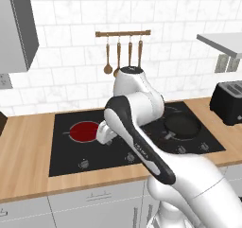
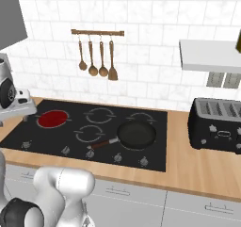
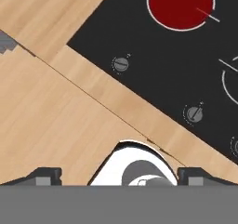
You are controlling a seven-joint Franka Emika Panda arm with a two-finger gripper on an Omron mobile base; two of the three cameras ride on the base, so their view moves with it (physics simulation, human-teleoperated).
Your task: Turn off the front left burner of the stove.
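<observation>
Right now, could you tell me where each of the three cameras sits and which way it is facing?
Left base view: behind the arm's left, looking forward and down at the stove; white arm links cover its middle.
Right base view: behind the arm's right, facing the stove, frying pan and toaster; the arm shows at the left edge.
Hand view: on the hand, looking down at the counter edge, the knobs and the gripper, fingertips far apart.
Shared: all three show the front left burner glowing red.

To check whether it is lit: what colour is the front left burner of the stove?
Solid red, so lit. The front left burner on the black stove shows best in the right base view.
</observation>
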